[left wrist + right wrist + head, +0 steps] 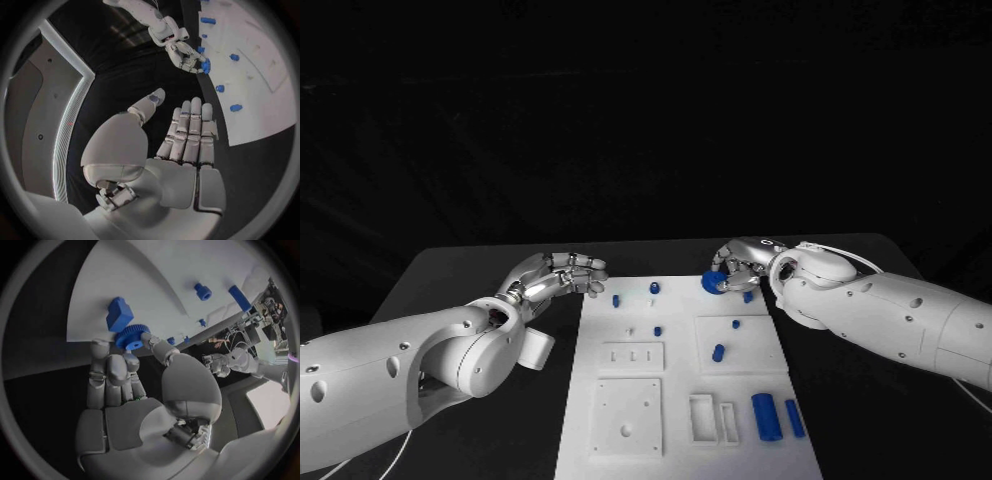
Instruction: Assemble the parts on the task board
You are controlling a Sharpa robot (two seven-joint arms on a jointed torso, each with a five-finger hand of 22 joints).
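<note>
The black desk [473, 270] carries the white task board [682, 400], a long plate running from the near edge to the far middle. The left hand [560, 275] hovers over the desk just left of the board's far left corner, holding nothing, its fingers apart and loosely curled in the head view. The right hand [740, 262] sits at the board's far right corner and pinches a blue gear [714, 284] between thumb and fingers; the right wrist view shows the toothed gear [131, 337] at the fingertips, just beside a blue block [119, 313] on the board. Near the board's near right corner lie a thick blue cylinder [764, 416] and a thinner blue rod [795, 418], side by side. Small blue pegs [655, 288] stand on the far part of the board.
</note>
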